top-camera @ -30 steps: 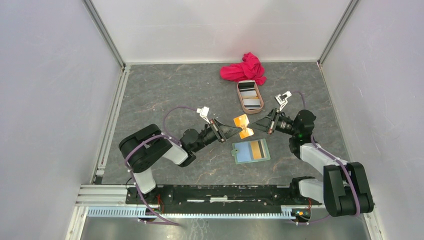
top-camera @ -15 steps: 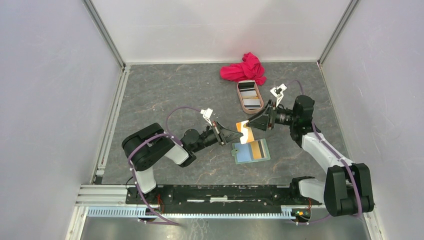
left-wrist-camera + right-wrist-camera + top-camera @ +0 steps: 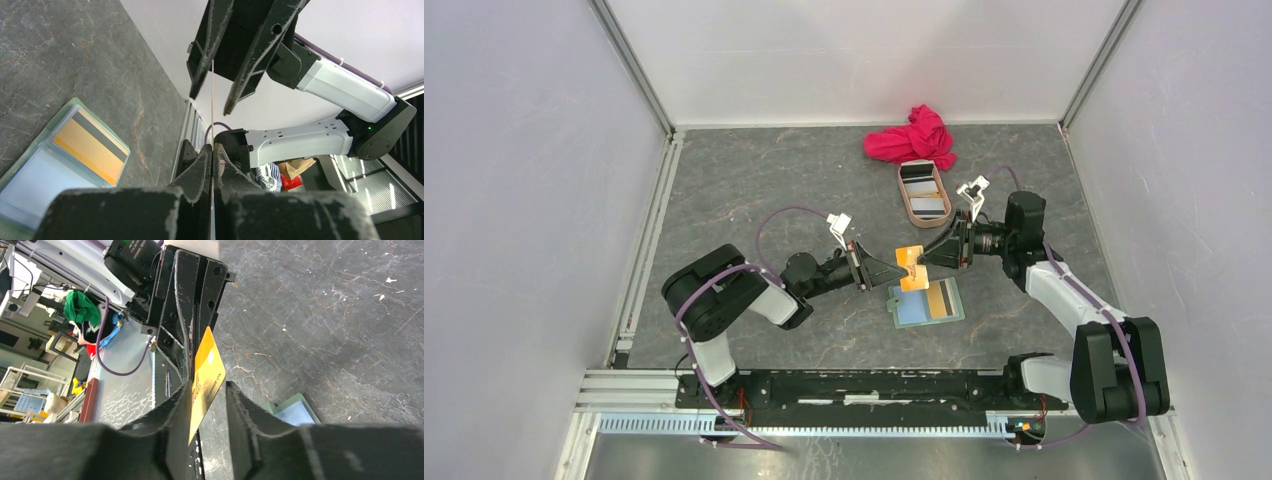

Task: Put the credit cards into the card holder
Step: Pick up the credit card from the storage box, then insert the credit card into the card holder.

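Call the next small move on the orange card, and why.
Probably close the right tool on the orange card, so it can take it from the left. The left tool is clamped on the card's near end, while the right tool's jaws stand apart around the far end, so it is not gripping. The card holder lies open just below, ready for the right arm to lower the card.

Tray (image 3: pixel 903 192) lies between card holder (image 3: pixel 911 309) before and cloth (image 3: pixel 914 138) behind.
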Tool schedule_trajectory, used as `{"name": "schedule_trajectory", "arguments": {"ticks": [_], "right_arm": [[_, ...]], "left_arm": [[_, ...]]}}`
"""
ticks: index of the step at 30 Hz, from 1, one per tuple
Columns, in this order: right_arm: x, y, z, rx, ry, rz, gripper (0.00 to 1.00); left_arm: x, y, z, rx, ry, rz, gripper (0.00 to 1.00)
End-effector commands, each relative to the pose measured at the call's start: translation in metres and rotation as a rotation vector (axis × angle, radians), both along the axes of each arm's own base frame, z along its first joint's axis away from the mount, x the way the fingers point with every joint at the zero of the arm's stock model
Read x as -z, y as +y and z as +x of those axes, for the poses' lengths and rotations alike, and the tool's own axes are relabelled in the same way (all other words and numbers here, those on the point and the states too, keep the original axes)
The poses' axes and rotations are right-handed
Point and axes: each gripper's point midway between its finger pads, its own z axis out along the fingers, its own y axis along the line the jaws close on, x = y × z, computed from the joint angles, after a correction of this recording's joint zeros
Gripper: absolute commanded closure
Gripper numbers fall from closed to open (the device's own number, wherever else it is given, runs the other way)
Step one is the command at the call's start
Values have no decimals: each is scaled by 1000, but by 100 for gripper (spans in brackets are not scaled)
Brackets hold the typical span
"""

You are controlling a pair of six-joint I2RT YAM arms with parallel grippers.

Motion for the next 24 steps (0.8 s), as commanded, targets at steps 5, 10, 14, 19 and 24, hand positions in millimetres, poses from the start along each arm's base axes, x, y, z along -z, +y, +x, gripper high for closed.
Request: {"name": "schedule_trajectory", "arguments": {"ticks": [5,10,14,19,24], "right_arm": [[-7,3,-13,-60,-26,22,95],[-6,2,-14,-45,-38,22,100],[-10,-4,-15,-26,-131,19,100],[-7,-16,-14,28,-231,2,100],[7,-26,-15,64,-213,-5,100]], "left_arm": [[-25,-3,-2,28,-108,-52,98],[-25,5,2,-13,-92,-30,71],[-27,22,8,-118,-146,31,49],[-32,49,20,-280,-288,234,34],[-31,100,31,-495,-391,394,4]]}}
